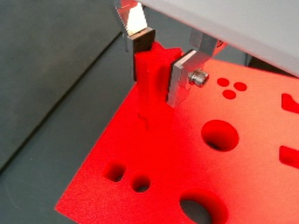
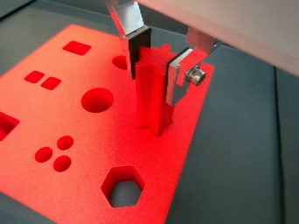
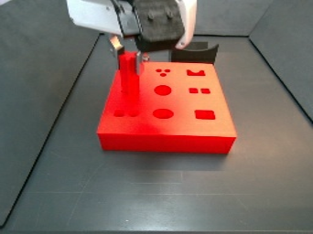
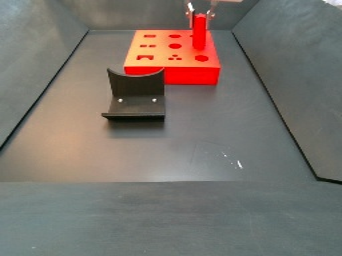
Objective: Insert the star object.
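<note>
The star object [image 2: 152, 101] is a slim bright red ridged peg, held upright. My gripper [image 2: 158, 66] is shut on its upper end, with one silver finger on each side, as both wrist views show [image 1: 162, 59]. The peg [image 1: 147, 79] meets the top of the big flat red block [image 1: 176, 166] near one long edge with its lower end. I cannot tell whether that end sits in a hole. In both side views the peg [image 3: 127, 87] [image 4: 198, 32] stands on the block [image 3: 166, 128] under the gripper [image 3: 132, 47].
The red block [image 2: 70, 109] has round, square and hexagonal holes across its top. The dark fixture [image 4: 134, 95] stands on the dark floor apart from the block [image 4: 167, 62]; it also shows behind the block [image 3: 196, 52]. Dark walls enclose the floor.
</note>
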Controlling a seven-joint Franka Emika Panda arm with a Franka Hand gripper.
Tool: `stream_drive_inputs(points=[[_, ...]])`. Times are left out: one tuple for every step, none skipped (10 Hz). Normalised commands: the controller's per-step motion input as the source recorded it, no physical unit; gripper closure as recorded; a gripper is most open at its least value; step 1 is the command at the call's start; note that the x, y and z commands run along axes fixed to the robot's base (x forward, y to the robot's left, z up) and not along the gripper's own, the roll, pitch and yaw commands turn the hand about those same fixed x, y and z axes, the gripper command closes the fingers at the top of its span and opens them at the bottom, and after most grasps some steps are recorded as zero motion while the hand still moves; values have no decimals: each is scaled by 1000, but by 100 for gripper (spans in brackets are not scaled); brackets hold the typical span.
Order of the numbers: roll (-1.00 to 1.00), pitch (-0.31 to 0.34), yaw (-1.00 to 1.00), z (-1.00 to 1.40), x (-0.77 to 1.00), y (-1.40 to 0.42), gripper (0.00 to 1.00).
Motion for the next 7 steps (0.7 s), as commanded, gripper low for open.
stream_drive_inputs(points=[[163,-46,-91,-1000,69,-83,100],[100,-46,-34,-1000,0,-106,100],[34,-29,-40,-1000,-11,-120,100],[24,-14,-31,-1000,-43,-117,100],[24,-34,-71,-1000,-29,-60,100],[36,-130,-60,-886,-149,0,100],[0,0,0,0,0,0,100]])
